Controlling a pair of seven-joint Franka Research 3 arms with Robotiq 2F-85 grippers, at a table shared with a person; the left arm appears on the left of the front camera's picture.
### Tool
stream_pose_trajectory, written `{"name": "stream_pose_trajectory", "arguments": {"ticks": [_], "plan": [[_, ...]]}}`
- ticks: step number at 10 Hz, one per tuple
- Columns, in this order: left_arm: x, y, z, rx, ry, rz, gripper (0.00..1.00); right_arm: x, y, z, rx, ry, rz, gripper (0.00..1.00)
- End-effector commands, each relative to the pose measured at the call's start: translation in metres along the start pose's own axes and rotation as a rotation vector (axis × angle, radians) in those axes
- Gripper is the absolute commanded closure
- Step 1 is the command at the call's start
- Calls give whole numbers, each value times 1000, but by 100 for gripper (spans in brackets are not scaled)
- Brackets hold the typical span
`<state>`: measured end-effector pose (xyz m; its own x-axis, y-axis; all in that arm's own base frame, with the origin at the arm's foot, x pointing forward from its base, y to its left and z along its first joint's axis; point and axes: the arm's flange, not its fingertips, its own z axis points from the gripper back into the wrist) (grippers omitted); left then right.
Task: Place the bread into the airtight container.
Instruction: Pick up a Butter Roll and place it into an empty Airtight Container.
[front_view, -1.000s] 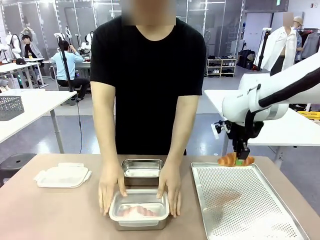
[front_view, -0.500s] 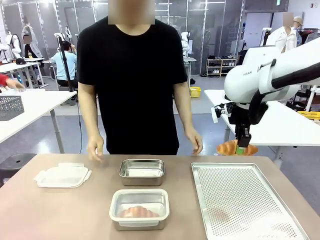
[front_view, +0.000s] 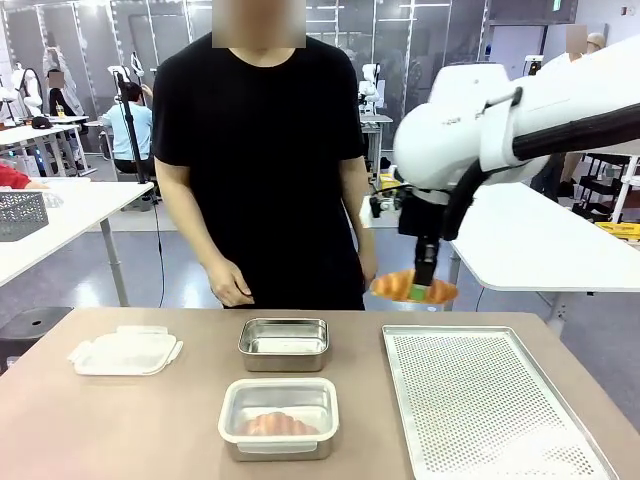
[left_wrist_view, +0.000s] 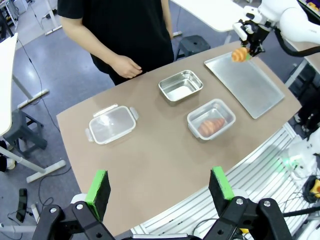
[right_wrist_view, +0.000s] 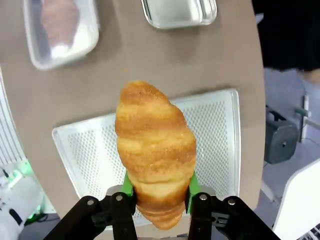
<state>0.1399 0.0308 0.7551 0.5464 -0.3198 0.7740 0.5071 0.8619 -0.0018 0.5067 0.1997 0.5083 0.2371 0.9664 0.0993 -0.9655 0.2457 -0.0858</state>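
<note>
My right gripper (front_view: 424, 291) is shut on a golden croissant (front_view: 413, 288), held in the air above the far left corner of the perforated tray (front_view: 490, 400). The croissant (right_wrist_view: 155, 150) stands between the green pads in the right wrist view. A clear container (front_view: 279, 416) near the front edge holds another piece of bread (front_view: 275, 425). Behind it sits a bare steel container (front_view: 285, 343). The clear lid (front_view: 126, 350) lies at the left. My left gripper (left_wrist_view: 160, 187) is open, high above the table's near side.
A person in a black shirt (front_view: 260, 160) stands at the far side, one hand (front_view: 232, 284) hanging just beyond the table edge. The perforated tray (right_wrist_view: 210, 145) covers the right part of the table.
The right arm has carried the croissant up off the tray and leftward toward the middle. The person has taken both hands off the clear container and pulled them back.
</note>
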Motion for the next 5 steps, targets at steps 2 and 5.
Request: {"name": "stream_pose_trajectory", "arguments": {"ticks": [2, 5], "plan": [[2, -2, 3, 0, -4, -7, 0, 61, 5, -13, -58, -11, -51, 55], [2, -2, 3, 0, -4, -7, 0, 125, 5, -43, -102, -42, -44, 55]]}}
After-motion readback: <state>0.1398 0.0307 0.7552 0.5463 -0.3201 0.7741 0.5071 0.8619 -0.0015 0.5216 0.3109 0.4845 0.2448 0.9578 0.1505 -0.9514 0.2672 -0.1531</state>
